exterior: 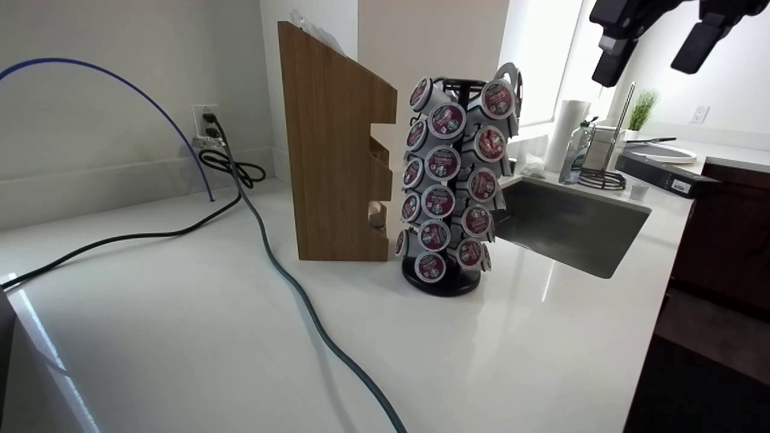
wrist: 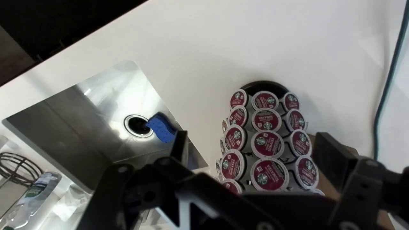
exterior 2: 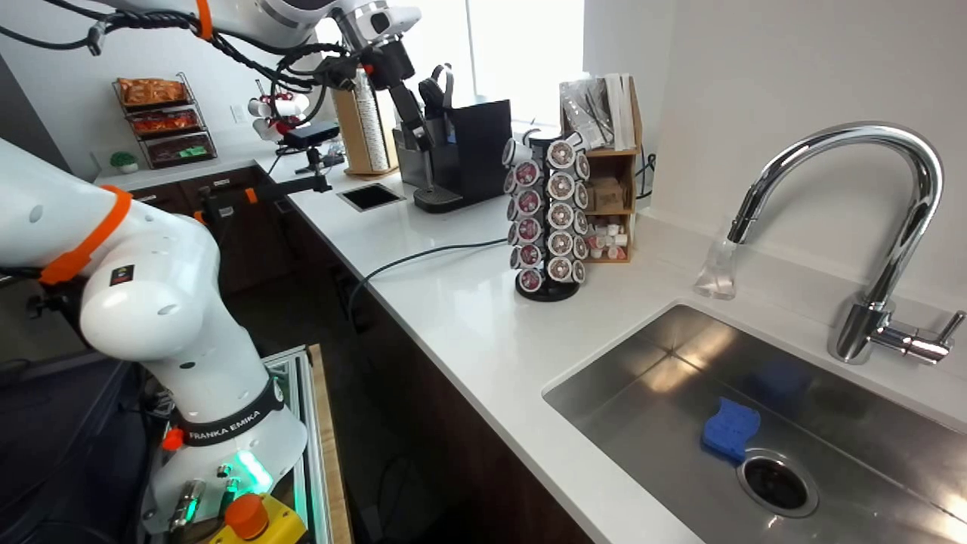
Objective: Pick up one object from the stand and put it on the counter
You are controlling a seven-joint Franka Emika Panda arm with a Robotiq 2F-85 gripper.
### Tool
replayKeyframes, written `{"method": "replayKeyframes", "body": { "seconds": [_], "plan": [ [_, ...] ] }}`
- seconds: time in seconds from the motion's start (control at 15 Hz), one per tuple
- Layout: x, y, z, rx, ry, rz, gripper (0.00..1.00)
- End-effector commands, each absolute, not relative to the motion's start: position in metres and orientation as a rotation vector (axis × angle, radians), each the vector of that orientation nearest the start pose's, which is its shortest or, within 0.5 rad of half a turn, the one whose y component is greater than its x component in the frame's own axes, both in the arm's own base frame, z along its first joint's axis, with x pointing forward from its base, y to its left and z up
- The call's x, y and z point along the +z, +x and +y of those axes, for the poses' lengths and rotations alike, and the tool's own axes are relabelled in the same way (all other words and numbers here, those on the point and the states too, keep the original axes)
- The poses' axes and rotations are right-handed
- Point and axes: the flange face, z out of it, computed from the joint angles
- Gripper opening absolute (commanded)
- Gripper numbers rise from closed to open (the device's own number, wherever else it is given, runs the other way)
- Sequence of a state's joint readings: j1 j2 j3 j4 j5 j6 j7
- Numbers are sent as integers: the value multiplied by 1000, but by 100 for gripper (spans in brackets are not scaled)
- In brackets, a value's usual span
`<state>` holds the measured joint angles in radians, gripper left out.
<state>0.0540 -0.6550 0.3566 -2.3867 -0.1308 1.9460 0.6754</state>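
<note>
The stand, a black carousel, stands upright on the white counter; its round black base shows in both exterior views and in the wrist view. Columns of coffee pods ring it, with pale rims and dark red lids, such as the pod and the pod. My gripper is open and empty, raised above the counter. In the wrist view its fingers are spread wide, with the pods showing between them from above. In an exterior view the gripper hangs before a window.
A tall slanted wooden block stands close beside the stand. A steel sink with a blue sponge and a faucet are near it. A cable crosses the counter. A black machine stands farther along.
</note>
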Motion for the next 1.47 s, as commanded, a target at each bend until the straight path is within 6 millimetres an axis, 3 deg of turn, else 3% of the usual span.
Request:
{"method": "replayKeyframes", "body": {
  "seconds": [0.0,0.27,0.87,1.0,1.07,1.4],
  "plan": [
    [559,360,164,-697,-3176,403,100],
    [557,381,165,-977,-3115,311,100],
    [523,402,155,-1225,-3058,170,100],
    [514,403,151,-1225,-3048,217,100],
    [528,405,152,-1194,-3054,183,100],
    [520,406,150,-1178,-3064,209,100]
  ]
}}
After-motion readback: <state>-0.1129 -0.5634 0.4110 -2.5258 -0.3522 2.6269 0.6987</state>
